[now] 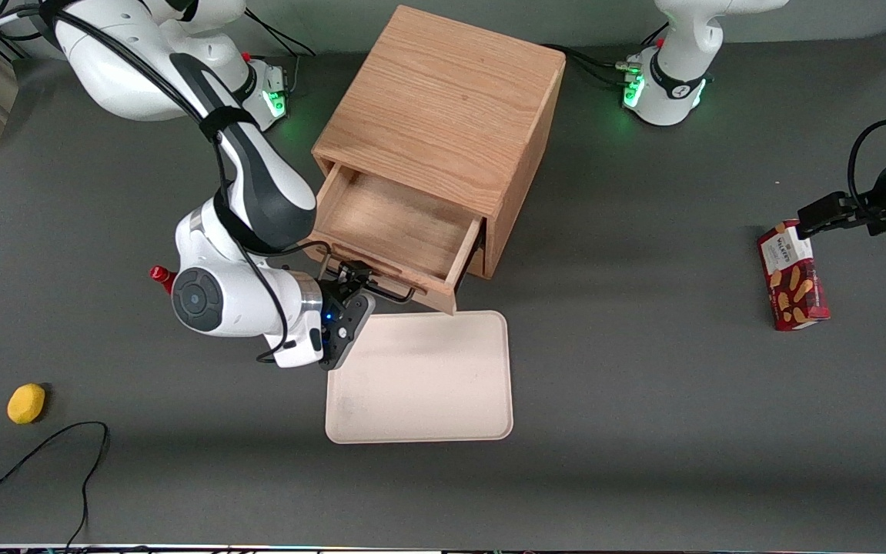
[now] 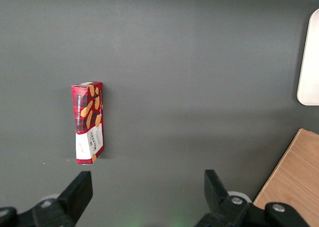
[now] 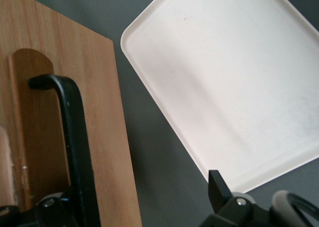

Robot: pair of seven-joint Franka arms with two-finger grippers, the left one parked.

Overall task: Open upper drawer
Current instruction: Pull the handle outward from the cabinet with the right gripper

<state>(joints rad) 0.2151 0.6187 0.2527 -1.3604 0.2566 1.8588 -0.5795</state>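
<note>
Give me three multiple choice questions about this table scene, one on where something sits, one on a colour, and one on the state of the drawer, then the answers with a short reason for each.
1. Where does the tray lie?
A. on top of the cabinet
B. on the table in front of the cabinet's drawers
C. inside the upper drawer

2. What colour is the small round object toward the working arm's end of the table?
A. yellow
B. blue
C. white

3. What state is the upper drawer in?
A. fully shut
B. lifted out of the cabinet
C. pulled partly out, its wood interior bare

Answers:
1. B, the tray sits flat on the table, nearer the front camera than the cabinet.
2. A, it shows plainly yellow on the dark table.
3. C, the drawer juts out with nothing inside, and the gripper is at its black handle.
</note>
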